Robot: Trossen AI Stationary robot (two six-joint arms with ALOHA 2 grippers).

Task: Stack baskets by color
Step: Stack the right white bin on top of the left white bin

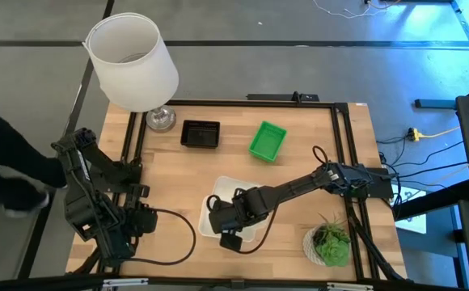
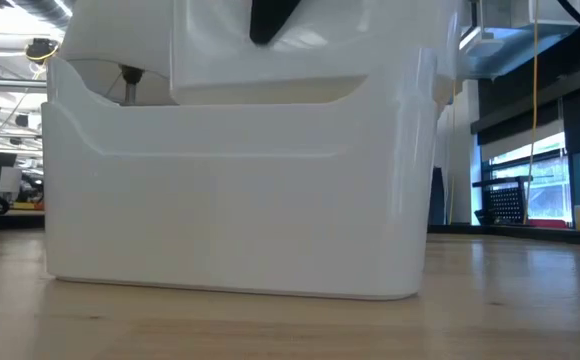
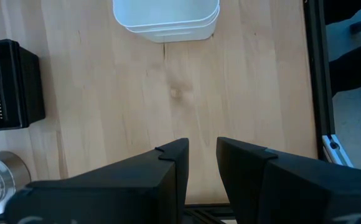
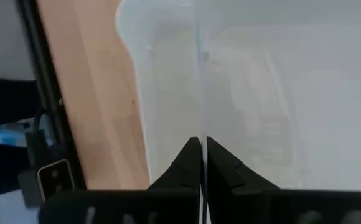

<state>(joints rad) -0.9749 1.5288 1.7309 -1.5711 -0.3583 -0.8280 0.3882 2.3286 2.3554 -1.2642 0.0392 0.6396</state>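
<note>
A white basket (image 2: 230,200) stands on the table near its front edge, and a second white basket (image 2: 300,60) sits in it or just above it, its lower part hidden by the first one's wall. My right gripper (image 1: 223,210) is over them, shut on the upper basket. A black basket (image 1: 200,133) and a green basket (image 1: 267,141) rest flat on the table farther back. My left gripper (image 3: 201,155) hovers over bare wood at the table's left, slightly open and holding nothing. My right gripper pinches a thin side wall (image 4: 199,106) of the upper white basket between its two fingers, one finger on each face of the wall. The fingers come from above, pointing steeply down. Whether the basket's bottom rests in the lower basket cannot be seen.
A big white lampshade-like bucket (image 1: 133,61) on a metal foot (image 1: 160,120) stands at the far left corner. A small potted plant (image 1: 329,242) sits at the near right. A black frame rail (image 1: 234,103) runs round the table. Bare wood lies between the baskets.
</note>
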